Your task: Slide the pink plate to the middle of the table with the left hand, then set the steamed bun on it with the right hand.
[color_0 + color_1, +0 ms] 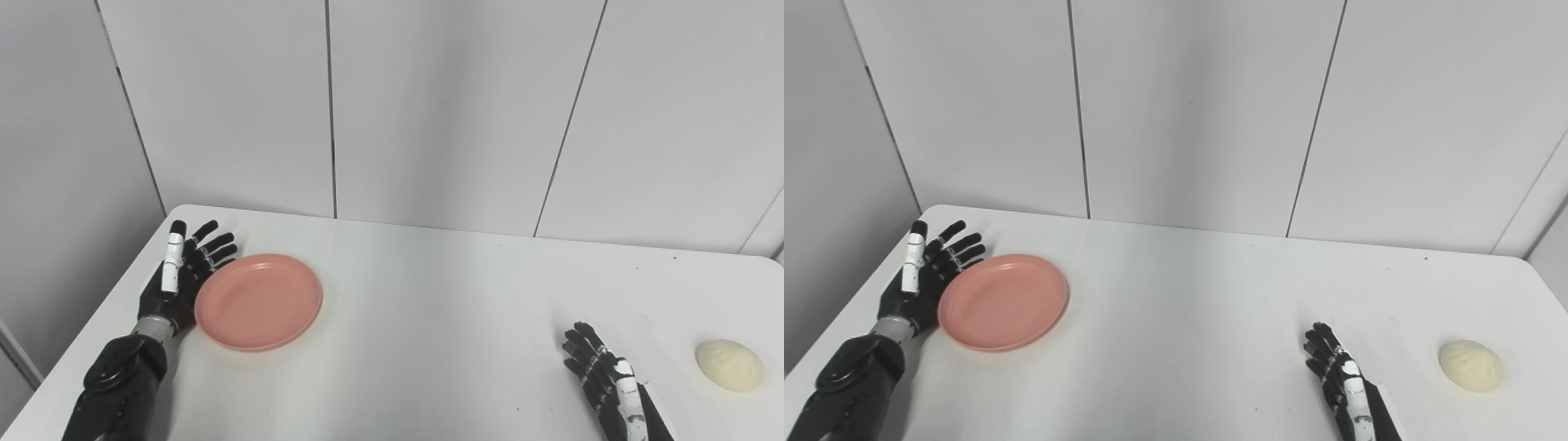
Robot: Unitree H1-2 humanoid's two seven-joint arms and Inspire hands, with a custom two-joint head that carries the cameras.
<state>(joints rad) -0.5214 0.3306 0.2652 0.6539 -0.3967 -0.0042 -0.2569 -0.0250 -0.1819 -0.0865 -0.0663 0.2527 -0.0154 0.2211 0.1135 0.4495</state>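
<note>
Left robot hand (177, 278) open, flat against plate (258, 301) near desk's (429, 318) left edge, set to push | right robot hand (603, 373) open, waiting beside bun (729, 365) near right edge

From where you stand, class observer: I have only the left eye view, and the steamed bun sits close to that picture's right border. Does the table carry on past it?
Observer: Yes. In the right eye view, bare table continues to the right of the steamed bun.
Operator: Can you see where the table ends on that side?
Observer: Yes. Its far right corner shows whole and rounded, with the right edge running toward the camera and a side wall behind it.
</note>
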